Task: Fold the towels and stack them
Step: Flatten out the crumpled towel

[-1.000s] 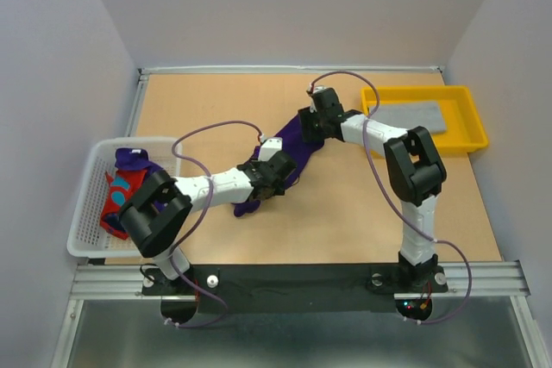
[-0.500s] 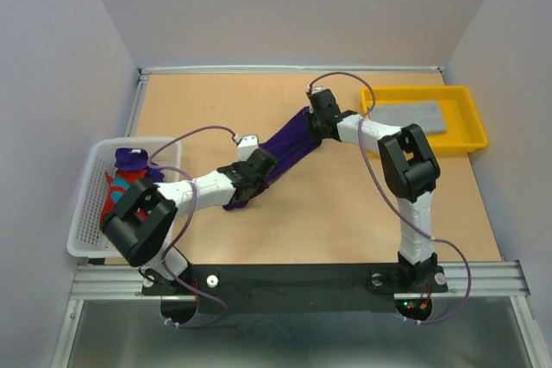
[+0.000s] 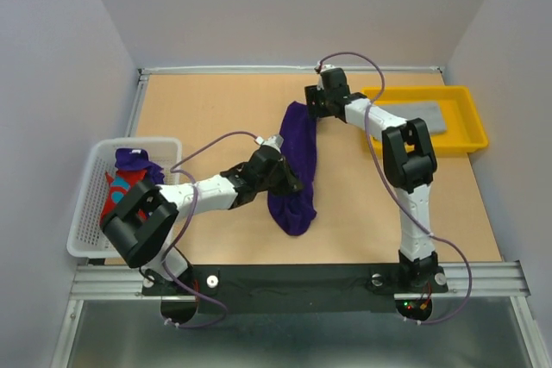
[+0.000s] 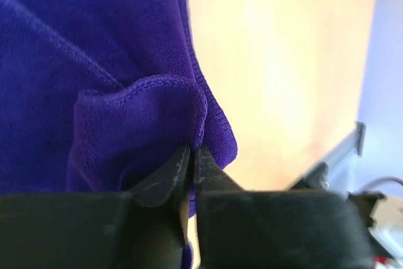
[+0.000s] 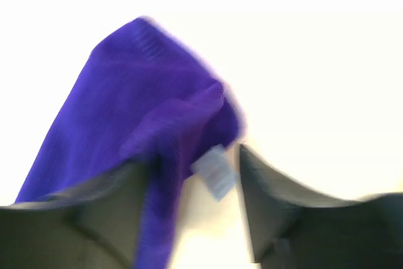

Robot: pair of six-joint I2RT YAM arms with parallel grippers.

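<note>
A deep purple towel (image 3: 299, 157) lies stretched on the table from the far middle toward the near edge. My left gripper (image 3: 291, 184) is shut on its hemmed edge, which shows in the left wrist view (image 4: 145, 92) pinched between the fingertips (image 4: 192, 152). My right gripper (image 3: 311, 109) is at the towel's far end. In the blurred right wrist view its jaws (image 5: 195, 168) stand apart, with the towel (image 5: 126, 92) against the left finger and its white label near the right one. A grey towel (image 3: 416, 115) lies in the yellow tray. A second purple towel (image 3: 131, 161) and a red one (image 3: 121, 197) are in the basket.
The yellow tray (image 3: 475, 131) sits at the far right, close beside my right arm. The white mesh basket (image 3: 84, 217) stands at the left edge. Grey walls bound the table on three sides.
My left gripper has carried its end of the purple towel rightward and up. My right gripper has moved farther back. The towel has swung from a diagonal to nearly front-to-back.
</note>
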